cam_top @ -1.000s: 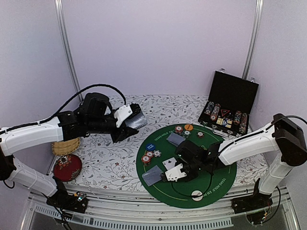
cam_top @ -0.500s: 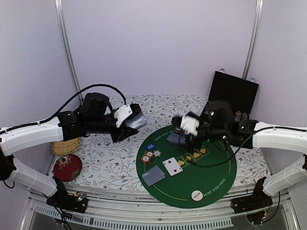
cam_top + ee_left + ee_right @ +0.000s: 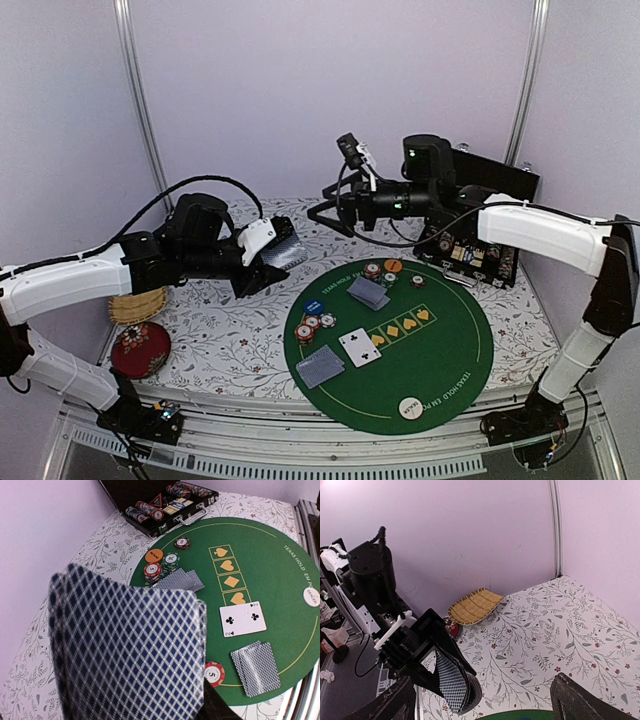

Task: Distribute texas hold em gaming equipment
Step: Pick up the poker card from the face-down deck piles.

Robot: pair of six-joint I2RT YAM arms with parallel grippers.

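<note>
My left gripper (image 3: 272, 252) is shut on a fanned deck of playing cards (image 3: 125, 645) and holds it above the floral cloth, left of the green mat (image 3: 440, 350). The deck fills the left wrist view and hides the jaws, except one dark finger (image 3: 220, 707). On the mat lie a face-up two of clubs (image 3: 358, 346), two face-down piles (image 3: 321, 367) (image 3: 367, 291), chips (image 3: 312, 325) (image 3: 378, 271), a blue disc (image 3: 314, 306), an orange disc (image 3: 393, 266) and a white dealer button (image 3: 410, 407). My right gripper (image 3: 325, 205) hangs high over the back of the table, open and empty, facing the deck (image 3: 451, 686).
An open black chip case (image 3: 470, 235) stands at the back right, next to the mat. At the left edge are a straw basket (image 3: 135, 305) and a red round cushion (image 3: 140, 349). Metal posts (image 3: 140, 100) rise at the back corners.
My right gripper rose from the mat beside the two of clubs and swung up and back to the left, its jaws opening. The card stays on the mat. The left arm has not moved.
</note>
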